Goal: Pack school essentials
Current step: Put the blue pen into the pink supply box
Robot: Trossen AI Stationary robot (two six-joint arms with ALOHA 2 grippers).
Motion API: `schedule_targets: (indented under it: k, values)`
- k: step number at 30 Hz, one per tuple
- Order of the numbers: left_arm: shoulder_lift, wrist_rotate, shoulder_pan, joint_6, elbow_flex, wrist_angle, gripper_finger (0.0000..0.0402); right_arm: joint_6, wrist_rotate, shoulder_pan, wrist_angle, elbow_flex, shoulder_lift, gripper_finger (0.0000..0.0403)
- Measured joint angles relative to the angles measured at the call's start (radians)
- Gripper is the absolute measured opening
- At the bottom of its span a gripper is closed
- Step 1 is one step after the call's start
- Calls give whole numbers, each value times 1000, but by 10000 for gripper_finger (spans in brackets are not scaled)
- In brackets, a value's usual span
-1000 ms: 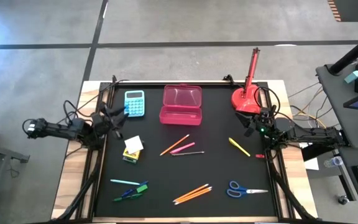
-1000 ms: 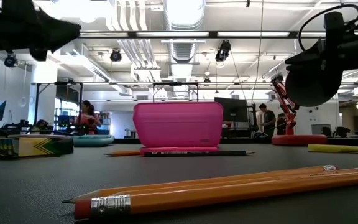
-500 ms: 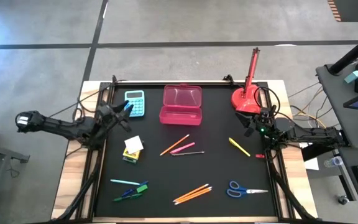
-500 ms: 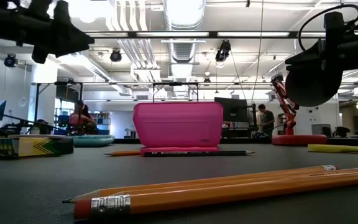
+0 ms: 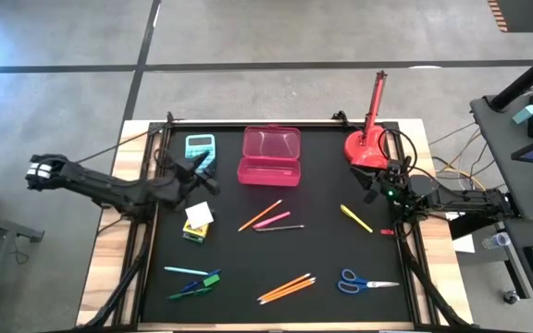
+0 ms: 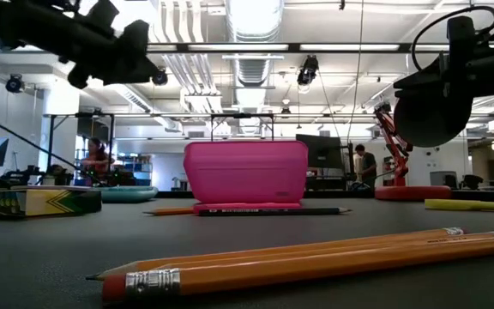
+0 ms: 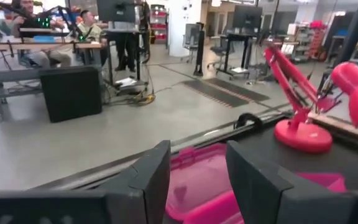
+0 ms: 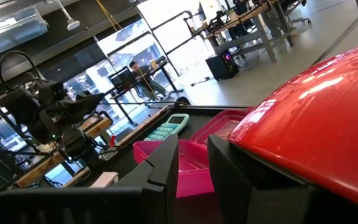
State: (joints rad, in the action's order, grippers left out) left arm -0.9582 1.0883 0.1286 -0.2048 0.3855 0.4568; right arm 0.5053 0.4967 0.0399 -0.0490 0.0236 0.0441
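Observation:
The stationery lies loose on the black mat: a white-and-yellow pack, orange and pink pencils, a yellow pencil, three orange pencils, blue-handled scissors, and teal, green and blue pens. The pink case stands open at the far middle, with the light-blue calculator to its left. My left gripper is open and empty in the air between the calculator and the pack, pointing toward the case. My right gripper is open and waits at the right edge, beside the red lamp.
A red desk lamp stands at the far right corner, close to my right gripper, and fills much of the right wrist view. Black rails frame the mat. People and desks show in the room beyond the table.
My left gripper has swung out over the mat from the table's left edge toward the right, toward the pink case. It has stayed open and empty. Nothing on the mat has moved.

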Motion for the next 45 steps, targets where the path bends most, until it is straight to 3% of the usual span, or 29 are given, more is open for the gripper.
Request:
schedule_targets:
  k: [10,18,27,37,45]
  values:
    - [-210,-1,-32,33,111,-6,140,0,0,0,0,0,0,79]
    - [-270,-82,-100,23,236,-236,140,0,0,0,0,0,0,79]
    - [-306,-342,-267,-312,382,-689,140,0,0,0,0,0,0,79]
    - [-330,-528,-319,-665,399,-946,140,0,0,0,0,0,0,79]
    - [-338,-906,-302,-916,394,-1132,140,0,0,0,0,0,0,79]
